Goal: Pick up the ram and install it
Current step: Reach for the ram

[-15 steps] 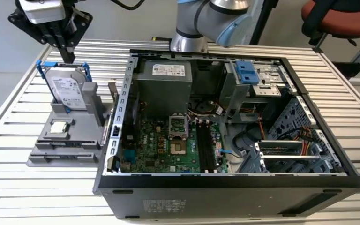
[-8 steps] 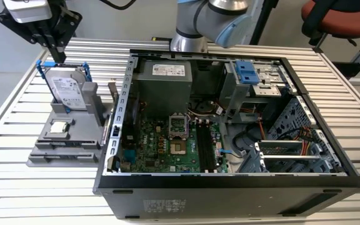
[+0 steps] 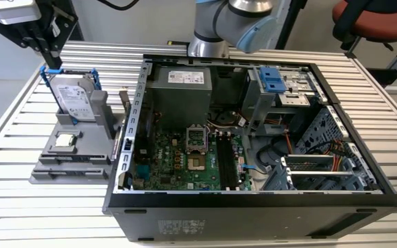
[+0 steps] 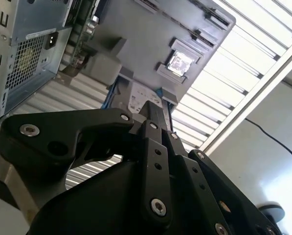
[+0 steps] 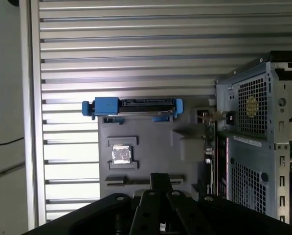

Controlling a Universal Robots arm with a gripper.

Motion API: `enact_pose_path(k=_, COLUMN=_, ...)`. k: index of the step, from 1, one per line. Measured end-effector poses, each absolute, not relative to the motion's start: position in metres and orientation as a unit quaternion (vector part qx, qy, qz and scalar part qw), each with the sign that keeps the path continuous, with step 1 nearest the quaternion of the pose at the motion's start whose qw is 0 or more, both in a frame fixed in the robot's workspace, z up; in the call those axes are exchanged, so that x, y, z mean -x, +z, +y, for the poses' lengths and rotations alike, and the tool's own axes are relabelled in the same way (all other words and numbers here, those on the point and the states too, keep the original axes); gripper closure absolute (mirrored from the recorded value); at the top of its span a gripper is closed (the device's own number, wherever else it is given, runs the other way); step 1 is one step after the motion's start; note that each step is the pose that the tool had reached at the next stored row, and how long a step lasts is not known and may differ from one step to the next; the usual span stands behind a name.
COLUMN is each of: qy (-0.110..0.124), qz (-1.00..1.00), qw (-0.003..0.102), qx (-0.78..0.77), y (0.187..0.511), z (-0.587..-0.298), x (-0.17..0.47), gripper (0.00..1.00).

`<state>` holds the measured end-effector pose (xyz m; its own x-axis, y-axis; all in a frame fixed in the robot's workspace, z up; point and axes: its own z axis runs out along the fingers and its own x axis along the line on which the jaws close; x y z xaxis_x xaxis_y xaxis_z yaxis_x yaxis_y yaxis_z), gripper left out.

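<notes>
Exterior view first: my gripper [image 3: 52,65] hangs in the upper left of the frame, just above the hard drive [image 3: 74,98] in its blue bracket. Its fingers are drawn together into one narrow tip with nothing between them. I take the ram [image 3: 124,111] to be the long thin strips in the slots, left of centre, at the front of the grey holder [image 3: 67,173]. The long black memory slots [image 3: 226,160] at centre frame look empty, so by my reading nothing is picked up or installed yet.

Second wrist view: the gripper [image 4: 153,110] looks closed and bare, pointing at the drive end of the holder, with the processor chip [image 4: 181,62] beyond.

First wrist view: the gripper [image 5: 160,178] sits over the holder, and the ram [image 5: 210,147] lies in the holder's long slots, well below the fingers.
</notes>
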<state>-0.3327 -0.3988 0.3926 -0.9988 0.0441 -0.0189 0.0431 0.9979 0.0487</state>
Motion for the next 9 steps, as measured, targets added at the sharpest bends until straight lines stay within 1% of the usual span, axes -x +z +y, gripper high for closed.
enact_pose_path(k=9, qy=0.024, qz=0.999, qw=0.010, qx=-0.021, y=0.3926, z=-0.3996, x=0.3351, gripper=1.00)
